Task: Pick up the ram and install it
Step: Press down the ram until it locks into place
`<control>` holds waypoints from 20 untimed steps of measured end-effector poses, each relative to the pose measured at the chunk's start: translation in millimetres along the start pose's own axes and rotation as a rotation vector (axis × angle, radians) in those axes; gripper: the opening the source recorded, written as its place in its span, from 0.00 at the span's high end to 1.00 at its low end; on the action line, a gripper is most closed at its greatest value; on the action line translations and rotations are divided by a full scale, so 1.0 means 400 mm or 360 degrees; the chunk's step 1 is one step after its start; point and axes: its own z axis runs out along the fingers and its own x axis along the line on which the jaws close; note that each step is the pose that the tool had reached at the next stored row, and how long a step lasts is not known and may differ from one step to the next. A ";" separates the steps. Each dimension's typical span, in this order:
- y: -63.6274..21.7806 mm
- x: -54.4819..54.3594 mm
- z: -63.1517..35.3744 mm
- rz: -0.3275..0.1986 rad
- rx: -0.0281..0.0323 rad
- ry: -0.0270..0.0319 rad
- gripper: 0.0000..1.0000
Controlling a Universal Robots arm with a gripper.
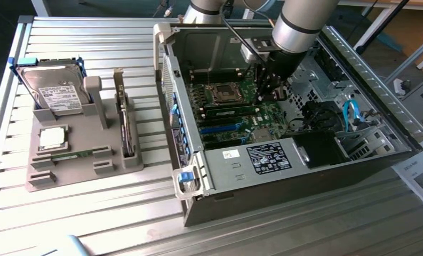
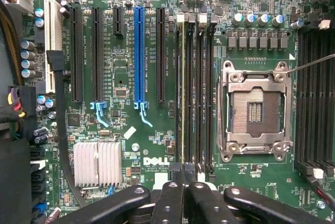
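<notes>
The gripper [image 2: 183, 179] is pinched shut, its two black fingers [image 2: 170, 195] pressed together at the end of the row of memory slots. The ram [image 2: 181, 93] stands on edge in the outermost slot of that row, on the side away from the socket [image 2: 255, 110]. It shows as a thin green line that runs straight out from the fingertips. I cannot tell whether the fingers touch it or merely sit over its end.

The open, empty socket lies just beyond the slot row. On the row's other side are the blue slot [image 2: 138, 51], several black slots, and the finned heatsink [image 2: 97, 163] near the gripper.

In the exterior view the gripper [image 1: 266, 88] reaches down into the open case [image 1: 197, 202] from the arm [image 1: 300, 24] at 12 o'clock. The ram [image 1: 229, 112] lies low on the board at about 8 o'clock from the gripper, just below the socket [image 1: 221, 92].

Well apart, at 9 o'clock from the case, a grey holder [image 1: 62, 170] sits on the counter [image 1: 90, 42]. It carries the hard drive [image 1: 53, 90] at its 12 o'clock end and the square processor [image 1: 53, 137] near its middle.
</notes>
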 end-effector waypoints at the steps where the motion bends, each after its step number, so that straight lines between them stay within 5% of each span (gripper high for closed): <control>1: 0.000 0.000 0.000 0.0000 0.00000 0.00000 0.90; 20: 0.001 -0.015 0.030 0.0000 0.00000 0.00009 0.90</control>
